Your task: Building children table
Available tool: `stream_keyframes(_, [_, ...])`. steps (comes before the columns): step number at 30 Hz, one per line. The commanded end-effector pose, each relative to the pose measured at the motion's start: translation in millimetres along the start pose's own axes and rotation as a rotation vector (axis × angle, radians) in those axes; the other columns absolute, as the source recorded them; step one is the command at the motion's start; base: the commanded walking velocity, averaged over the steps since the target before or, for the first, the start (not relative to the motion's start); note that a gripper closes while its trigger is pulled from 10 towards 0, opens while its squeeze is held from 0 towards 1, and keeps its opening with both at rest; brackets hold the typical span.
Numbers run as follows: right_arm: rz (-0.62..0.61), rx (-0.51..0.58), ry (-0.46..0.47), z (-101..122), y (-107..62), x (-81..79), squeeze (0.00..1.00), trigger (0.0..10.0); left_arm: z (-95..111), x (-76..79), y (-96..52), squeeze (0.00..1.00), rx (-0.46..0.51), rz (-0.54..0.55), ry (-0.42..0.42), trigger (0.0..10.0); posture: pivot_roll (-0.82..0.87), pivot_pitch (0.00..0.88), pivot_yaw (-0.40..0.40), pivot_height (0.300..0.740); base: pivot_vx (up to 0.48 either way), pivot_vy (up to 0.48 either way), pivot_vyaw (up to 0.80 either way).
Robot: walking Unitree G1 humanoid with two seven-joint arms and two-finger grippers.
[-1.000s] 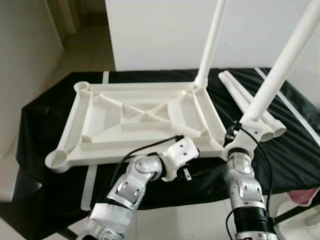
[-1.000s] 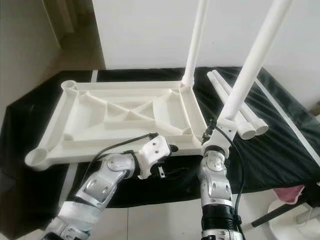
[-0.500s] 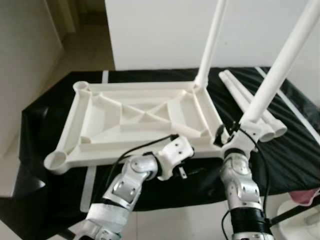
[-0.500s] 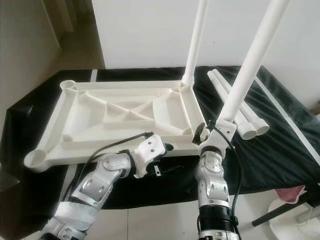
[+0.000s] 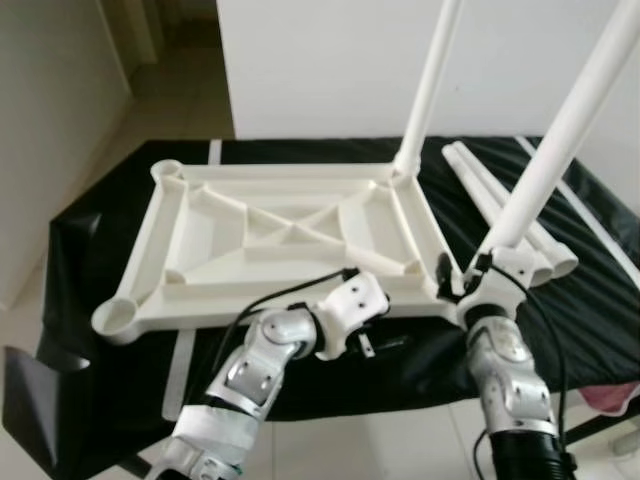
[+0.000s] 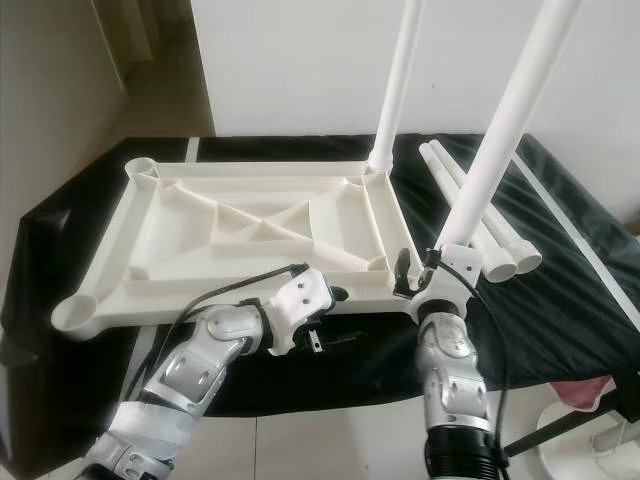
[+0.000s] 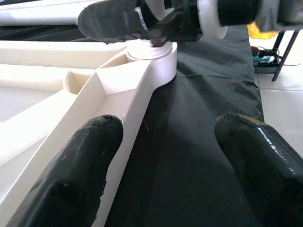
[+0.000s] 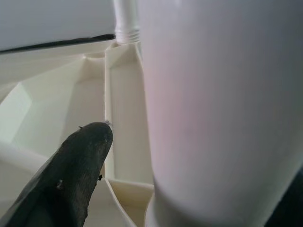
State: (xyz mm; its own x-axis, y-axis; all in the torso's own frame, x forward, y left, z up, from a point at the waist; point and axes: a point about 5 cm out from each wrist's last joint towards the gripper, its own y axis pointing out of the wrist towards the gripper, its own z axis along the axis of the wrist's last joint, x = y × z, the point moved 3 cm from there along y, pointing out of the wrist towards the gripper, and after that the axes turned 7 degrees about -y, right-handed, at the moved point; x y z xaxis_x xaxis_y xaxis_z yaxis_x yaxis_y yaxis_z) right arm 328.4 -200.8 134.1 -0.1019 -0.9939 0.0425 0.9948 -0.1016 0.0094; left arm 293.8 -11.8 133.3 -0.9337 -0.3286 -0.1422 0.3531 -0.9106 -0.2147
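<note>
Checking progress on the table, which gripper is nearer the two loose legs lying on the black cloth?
Right. The right gripper is open at an upright leg beside them; the left gripper sits at the tabletop's near edge.

L gripper [image 7: 165, 161] jaws apart, arm reaching fwd; R gripper [image 6: 432, 272] jaws apart, wrist upright.

A cream-white plastic tabletop [image 5: 285, 240] lies on a desk draped in glossy black cloth [image 5: 600, 300] with thin white stripes. White table legs [image 5: 545, 165] match it. Both arms are silver with black cables; the fingers [image 7: 90, 161] are matte black. The floor [image 5: 350, 450] is pale tile.
</note>
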Motion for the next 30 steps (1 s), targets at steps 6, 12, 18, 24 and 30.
stream_keyframes(6, [0.165,-0.037,-0.080,-12.0,-5.1,-0.9,0.00,10.0,-2.2,-1.0,1.1,0.00,-0.007,0.046,0.018,10.0,0.03,0.000,-0.006,0.740,0.000,0.000,0.00])
stream_keyframes(12, [0.348,-0.031,-0.203,-11.5,-6.3,6.7,0.00,10.0,-1.6,1.0,1.6,0.00,-0.006,0.036,0.020,10.0,0.03,0.000,-0.001,0.740,0.000,0.000,0.00])
stream_keyframes(18, [0.428,-0.036,-0.262,-13.1,-1.9,15.4,0.00,10.0,-1.7,1.2,2.4,0.00,-0.008,0.035,0.021,10.0,0.03,0.000,0.000,0.740,0.000,0.000,0.00])
stream_keyframes(24, [0.498,-0.040,-0.275,-12.7,6.4,18.8,0.00,10.0,-0.4,0.7,2.8,0.00,-0.007,0.033,0.028,10.0,0.03,0.000,0.007,0.740,0.000,0.000,0.00])
stream_keyframes(30, [0.506,-0.020,-0.278,-8.2,12.7,19.5,0.00,9.1,-0.2,0.0,2.4,0.00,-0.008,0.032,0.032,10.0,0.03,0.000,0.011,0.740,0.000,0.000,0.00])
